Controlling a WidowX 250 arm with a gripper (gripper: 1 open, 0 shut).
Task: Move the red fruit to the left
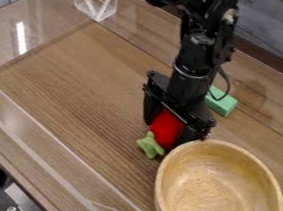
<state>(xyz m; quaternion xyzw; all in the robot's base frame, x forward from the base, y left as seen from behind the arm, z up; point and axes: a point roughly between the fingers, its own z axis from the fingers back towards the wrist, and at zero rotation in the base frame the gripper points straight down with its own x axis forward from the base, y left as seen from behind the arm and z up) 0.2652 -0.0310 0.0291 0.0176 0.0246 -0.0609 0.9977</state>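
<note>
The red fruit [166, 128] lies on the wooden table just left of the bowl's rim, its light green leafy cap [150, 146] pointing toward the front. My gripper [169, 120] points straight down over it, with the black fingers on either side of the fruit. Whether the fingers touch the fruit cannot be made out. The upper part of the fruit is hidden behind the gripper body.
A wooden bowl [220, 192] sits at the front right, close to the fruit. A flat green block [218, 102] lies behind the gripper. Clear plastic walls [35, 30] enclose the table, with a clear stand [94, 4] at the back left.
</note>
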